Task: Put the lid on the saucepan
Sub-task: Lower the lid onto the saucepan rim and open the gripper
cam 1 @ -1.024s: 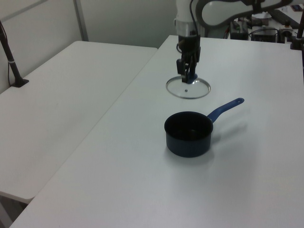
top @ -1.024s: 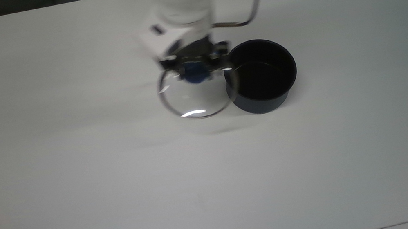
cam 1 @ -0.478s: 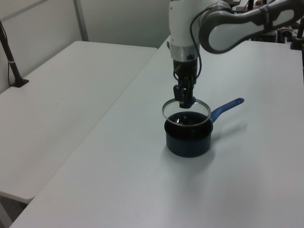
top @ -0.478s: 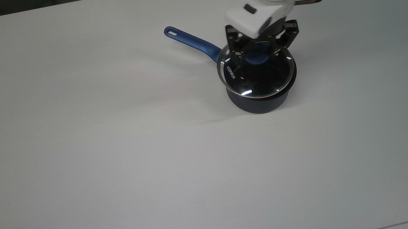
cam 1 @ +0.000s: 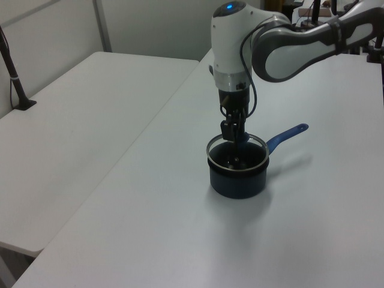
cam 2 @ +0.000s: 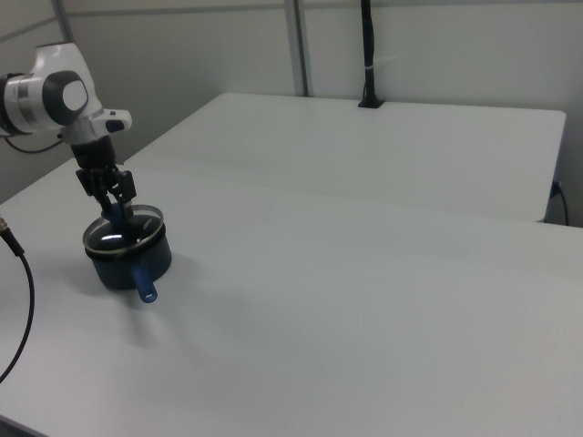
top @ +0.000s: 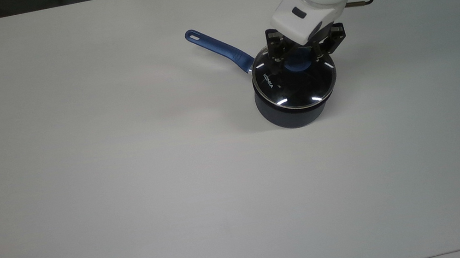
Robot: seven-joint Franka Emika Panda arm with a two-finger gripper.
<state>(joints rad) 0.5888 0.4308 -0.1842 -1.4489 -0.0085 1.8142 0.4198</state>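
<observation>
Resting on saucepan, lid beneath hand

light: even, bright, overhead | shadows: soft, faint beside the saucepan | glare: small white glints on the lid | blur: none noted

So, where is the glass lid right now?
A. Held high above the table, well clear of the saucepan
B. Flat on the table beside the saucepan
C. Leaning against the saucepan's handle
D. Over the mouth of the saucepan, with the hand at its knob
D: the lid covers the saucepan mouth, with the hand at its blue knob.
</observation>
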